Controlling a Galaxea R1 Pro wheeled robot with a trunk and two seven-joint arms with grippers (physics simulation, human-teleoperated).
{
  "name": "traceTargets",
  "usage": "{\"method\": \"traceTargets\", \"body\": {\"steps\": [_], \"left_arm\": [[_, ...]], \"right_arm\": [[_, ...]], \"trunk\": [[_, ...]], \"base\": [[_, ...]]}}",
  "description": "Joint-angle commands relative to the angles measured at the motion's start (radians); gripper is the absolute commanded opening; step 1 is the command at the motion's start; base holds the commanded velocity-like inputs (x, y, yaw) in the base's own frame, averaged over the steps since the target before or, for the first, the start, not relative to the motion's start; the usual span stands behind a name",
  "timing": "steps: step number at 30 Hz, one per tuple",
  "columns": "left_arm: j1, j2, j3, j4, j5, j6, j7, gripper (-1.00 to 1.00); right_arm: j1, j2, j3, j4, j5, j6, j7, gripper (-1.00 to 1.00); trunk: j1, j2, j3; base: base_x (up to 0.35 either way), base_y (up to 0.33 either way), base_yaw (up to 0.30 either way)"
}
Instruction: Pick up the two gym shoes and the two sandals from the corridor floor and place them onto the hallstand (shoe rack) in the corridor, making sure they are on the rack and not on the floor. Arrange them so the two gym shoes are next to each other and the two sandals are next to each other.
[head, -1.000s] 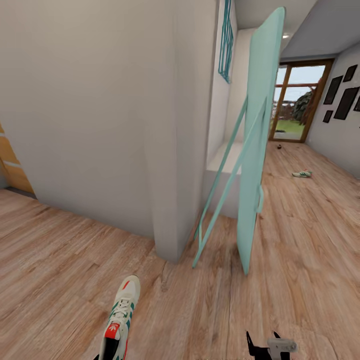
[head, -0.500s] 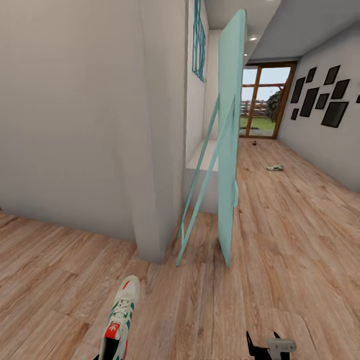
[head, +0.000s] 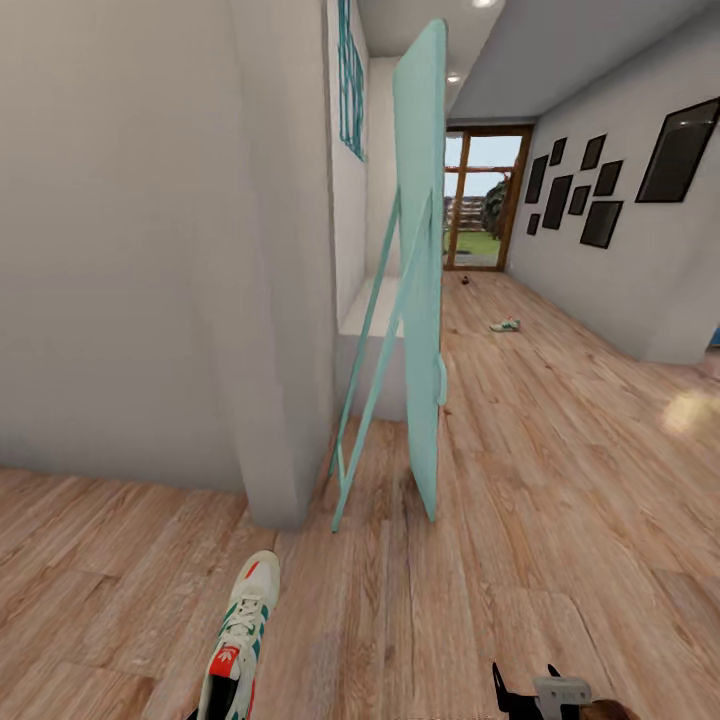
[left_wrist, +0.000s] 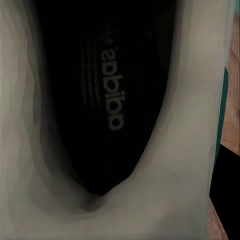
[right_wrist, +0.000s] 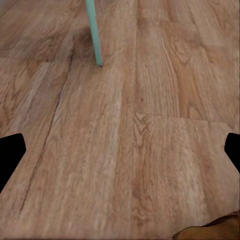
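1. My left pincer is holding a white lace-up gym shoe with green stripes (head: 240, 640), near the tall mint-green leaning board (head: 420, 270).
2. My right pincer (head: 525, 685) is gaping wide, carrying nothing, above the light wood-plank corridor floor (head: 560, 480).
3. A second matching gym shoe (head: 505, 325) is lying on that floor, well beyond the board.

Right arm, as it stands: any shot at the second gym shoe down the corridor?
Probably not. That gym shoe lies far down the corridor floor, well beyond the right claw, which hangs open over bare planks close to the robot. Nothing blocks the path; it's just too far without driving closer.
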Motion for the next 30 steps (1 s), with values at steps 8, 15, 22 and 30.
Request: {"method": "traceTargets", "body": {"steps": [8,15,22,30], "left_arm": [[0.000,0.001,-0.004,0.000,-0.002,-0.003,0.002,-1.00],[0.000,0.001,-0.004,0.000,-0.002,-0.003,0.002,-1.00],[0.000,0.001,-0.004,0.000,-0.002,-0.003,0.002,-1.00],[0.000,0.001,-0.004,0.000,-0.002,-0.003,0.002,-1.00]], "right_arm": [[-0.001,-0.001,-0.006,0.001,0.007,-0.003,-0.001,1.00],[-0.001,0.000,-0.006,0.001,0.007,-0.003,-0.001,1.00],[-0.001,0.001,-0.006,0.001,0.007,-0.003,-0.001,1.00],[-0.001,0.000,-0.006,0.001,0.007,-0.003,-0.001,1.00]], "trunk": [[0.000,0.000,-0.004],[0.000,0.000,-0.008],[0.000,0.000,-0.011],[0.000,0.000,-0.014]], "base": [[0.000,0.003,-0.271],[0.000,0.000,-0.271],[0.033,0.000,-0.271],[0.184,0.026,-0.271]]}}
